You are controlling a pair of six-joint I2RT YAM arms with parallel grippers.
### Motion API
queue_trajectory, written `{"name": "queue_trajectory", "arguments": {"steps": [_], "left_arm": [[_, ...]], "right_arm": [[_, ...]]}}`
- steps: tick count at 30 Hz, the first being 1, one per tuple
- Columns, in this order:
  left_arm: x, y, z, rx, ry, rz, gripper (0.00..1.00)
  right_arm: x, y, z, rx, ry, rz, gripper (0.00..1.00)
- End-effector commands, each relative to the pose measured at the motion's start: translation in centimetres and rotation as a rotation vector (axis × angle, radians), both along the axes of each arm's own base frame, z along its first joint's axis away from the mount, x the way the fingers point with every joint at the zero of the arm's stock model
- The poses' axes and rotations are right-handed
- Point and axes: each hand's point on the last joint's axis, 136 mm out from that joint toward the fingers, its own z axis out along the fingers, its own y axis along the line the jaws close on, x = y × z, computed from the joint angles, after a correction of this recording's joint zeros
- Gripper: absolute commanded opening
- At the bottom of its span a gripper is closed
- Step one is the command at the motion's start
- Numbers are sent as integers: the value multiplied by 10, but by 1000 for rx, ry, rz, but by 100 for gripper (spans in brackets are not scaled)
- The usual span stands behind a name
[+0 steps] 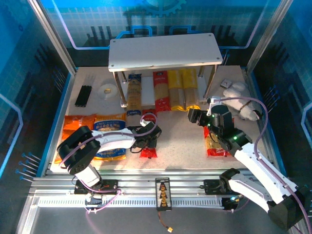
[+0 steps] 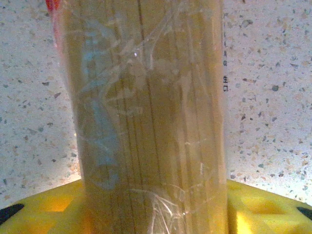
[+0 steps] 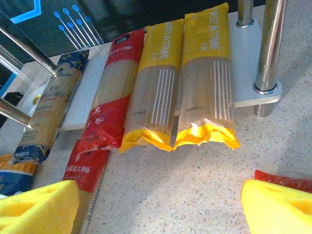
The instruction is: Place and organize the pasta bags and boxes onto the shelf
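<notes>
Shelf [image 1: 165,51]: flat white-grey boards, rounded corners, slim polished metal legs, on a speckled stone-look worktop [image 1: 180,141]. Blue translucent panels [image 1: 146,19] with line graphics stand behind the shelf. On the lower board of the shelf, lying side by side, the last three touching, are four long flat film packs with clear windows over pale straight strands: blue-and-tan pack [image 3: 51,107], red pack [image 3: 114,87], two yellow packs [image 3: 156,83] [image 3: 207,78] lettered "PASTA TIME". Their near ends overhang the board edge. The second red pack [image 2: 151,117] lies on the worktop in front of the shelf, its film crinkled and glossy, with small characters down one edge, too small to read. The left gripper [image 1: 147,139] straddles it, a yellow foam pad at each long edge; cannot tell whether the jaws are pressing. Right gripper [image 3: 161,204], in front of the shelf's right leg: jaws wide apart, nothing between. Pillow-shaped orange bag [image 1: 73,129] and blue bag [image 1: 109,139] sit front-left of the shelf, red bag [image 1: 217,146] front-right.
</notes>
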Motion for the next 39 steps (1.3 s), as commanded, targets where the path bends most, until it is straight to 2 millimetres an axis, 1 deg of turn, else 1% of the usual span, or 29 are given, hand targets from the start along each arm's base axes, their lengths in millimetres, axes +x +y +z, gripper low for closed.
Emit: {"name": "queue_trajectory", "arguments": {"steps": [1, 3, 5, 8, 9, 10, 11, 17, 21, 25, 28, 34, 37, 39], "left_arm": [[-11, -2, -2, -5, 42, -34, 46], [-10, -2, 3, -13, 31, -38, 42], [-10, -1, 9, -18, 19, -42, 34], [-12, 0, 16, -22, 14, -53, 26], [-12, 0, 19, -25, 10, -54, 19], [-13, 0, 21, -31, 9, -59, 7], [-12, 1, 23, -33, 3, -52, 0], [-16, 4, 36, -61, -15, -62, 0], [-22, 1, 46, -95, -7, -80, 0], [-26, -5, 63, -160, -20, -94, 0], [-28, -6, 77, -194, -42, -93, 0], [-31, 5, 101, -199, -82, -77, 0], [-37, 16, 105, -162, -65, -65, 0], [-42, 21, 106, -167, -61, -59, 0]], "right_arm": [[-2, -3, 2, 26, -5, -9, 87], [-3, -3, 3, 30, -6, -9, 87], [-3, -3, 4, 34, -8, -9, 87], [-4, -4, 5, 38, -8, -10, 87], [-4, -4, 5, 41, -9, -11, 87], [-5, -4, 6, 42, -10, -10, 87], [-6, -4, 6, 44, -9, -10, 87], [-9, -6, 5, 42, -7, -12, 87], [-11, -6, 3, 47, 1, -11, 87], [-12, -7, 2, 50, 2, -13, 87], [-13, -6, 1, 54, 8, -11, 87], [-14, -6, -1, 52, 17, -7, 87], [-14, -6, 2, 50, 9, -6, 87], [-15, -7, 3, 51, 7, -4, 88]]}}
